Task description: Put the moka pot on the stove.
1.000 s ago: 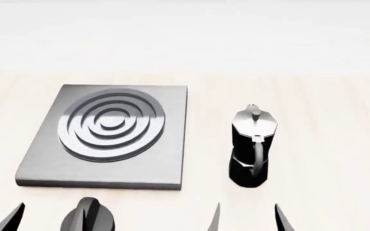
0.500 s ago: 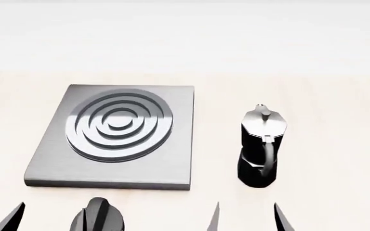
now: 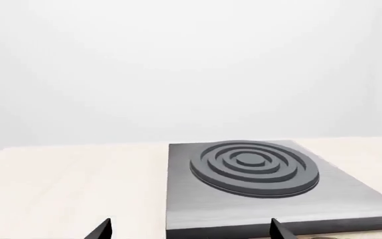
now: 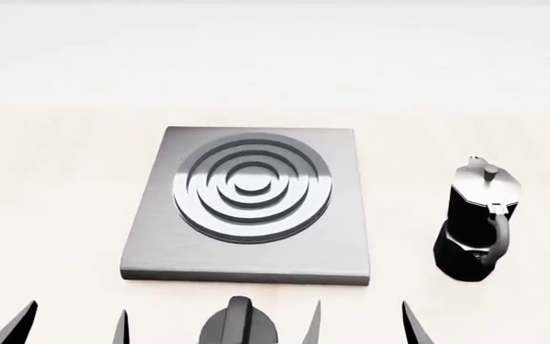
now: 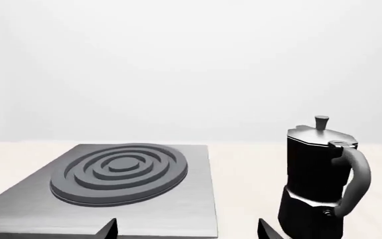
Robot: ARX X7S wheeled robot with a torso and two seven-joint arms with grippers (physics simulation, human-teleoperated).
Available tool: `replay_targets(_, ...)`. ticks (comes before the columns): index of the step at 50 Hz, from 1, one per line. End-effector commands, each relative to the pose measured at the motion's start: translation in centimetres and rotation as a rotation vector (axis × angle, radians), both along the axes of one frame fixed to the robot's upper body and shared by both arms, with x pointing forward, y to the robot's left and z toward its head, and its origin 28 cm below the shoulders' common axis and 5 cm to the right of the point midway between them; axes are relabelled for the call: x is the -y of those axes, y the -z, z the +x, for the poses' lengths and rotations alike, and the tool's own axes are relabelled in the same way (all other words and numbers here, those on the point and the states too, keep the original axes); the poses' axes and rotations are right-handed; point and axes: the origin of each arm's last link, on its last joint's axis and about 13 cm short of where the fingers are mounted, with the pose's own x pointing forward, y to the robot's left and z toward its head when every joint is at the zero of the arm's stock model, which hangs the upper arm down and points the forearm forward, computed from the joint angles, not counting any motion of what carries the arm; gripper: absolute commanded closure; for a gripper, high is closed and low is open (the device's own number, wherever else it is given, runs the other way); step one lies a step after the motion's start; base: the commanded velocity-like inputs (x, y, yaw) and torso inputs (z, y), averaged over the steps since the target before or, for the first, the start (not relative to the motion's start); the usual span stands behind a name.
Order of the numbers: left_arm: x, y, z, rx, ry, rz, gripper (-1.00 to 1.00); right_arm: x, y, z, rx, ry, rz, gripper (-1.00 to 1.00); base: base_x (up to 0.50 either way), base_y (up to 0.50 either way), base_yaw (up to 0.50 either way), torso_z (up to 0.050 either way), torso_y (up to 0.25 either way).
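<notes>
Both grippers sit wide open and hold nothing — only fingertips poke into the head view, the left gripper point(image 4: 74, 326) near the stove's point(image 4: 256, 251) front-left corner, the right gripper point(image 4: 361, 322) toward its front-right corner. The moka pot point(image 4: 475, 226) stands upright on the table point(image 4: 55, 215), just right of the stove, not touching it. A black knob point(image 4: 238, 326) sits between the grippers.
</notes>
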Motion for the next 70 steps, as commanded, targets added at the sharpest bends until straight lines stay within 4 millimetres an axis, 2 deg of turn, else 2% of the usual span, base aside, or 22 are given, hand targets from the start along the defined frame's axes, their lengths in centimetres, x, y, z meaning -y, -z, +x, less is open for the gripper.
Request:
replay_targets(1,0.0,0.0,0.0,0.000,0.001,0.002,-1.00,0.0,0.0,0.0,0.000,0.000,0.003,-1.00,0.00,0.26,0.00,0.000,0.000)
replay_targets(22,0.0,0.0,0.0,0.002,0.002,0.003,-1.00,-0.1,0.0,0.0,0.004,0.001,0.009,-1.00,0.00,0.26,0.00,0.000,0.000)
replay_targets(44,0.1,-0.3,-0.3,0.002,0.000,0.026,-1.00,0.6,0.4,-0.2,0.000,0.033,0.058,-1.00,0.00,0.00,0.00,0.000,0.000)
replay_targets(45,0.0,0.8,-0.4,-0.043,-0.012,0.054,-1.00,0.6,0.4,-0.2,0.000,0.035,0.057,-1.00,0.00,0.00,0.00,0.000,0.000)
replay_targets(46,0.0,-0.4,-0.4,0.008,-0.020,0.058,-1.00,0.5,0.5,-0.2,-0.022,0.038,0.059,-1.00,0.00,0.00,0.00,0.000,0.000)
replay_targets(52,0.0,-0.3,-0.6,0.006,-0.020,0.044,-1.00,0.5,1.3,-0.3,-0.048,0.024,0.031,-1.00,0.00,0.00,0.00,0.000,0.000)
replay_targets(63,0.2,0.1,-0.8,0.005,-0.003,0.047,-1.00,0.5,1.2,-0.8,-0.050,0.036,-0.010,-1.00,0.00,0.00,0.00,0.000,0.000)
replay_targets(65,0.2,0.2,-0.8,0.002,-0.002,0.047,-1.00,2.8,-5.3,2.3,0.035,0.053,0.018,-1.00,0.00,0.00,0.00,0.000,0.000)
replay_targets(66,0.3,0.2,-0.8,0.002,-0.001,0.046,-1.00,2.9,-4.9,2.2,-0.070,0.059,0.001,-1.00,0.00,0.00,0.00,0.000,0.000)
replay_targets(67,0.3,0.2,-0.8,0.001,0.001,0.046,-1.00,3.5,-5.8,2.6,-0.078,0.081,-0.008,-1.00,0.00,0.00,0.00,0.000,0.000)
replay_targets(70,0.3,0.3,-0.8,0.001,0.001,0.046,-1.00,4.4,-5.8,3.3,-0.061,0.074,-0.018,-1.00,0.00,0.00,0.00,0.000,0.000)
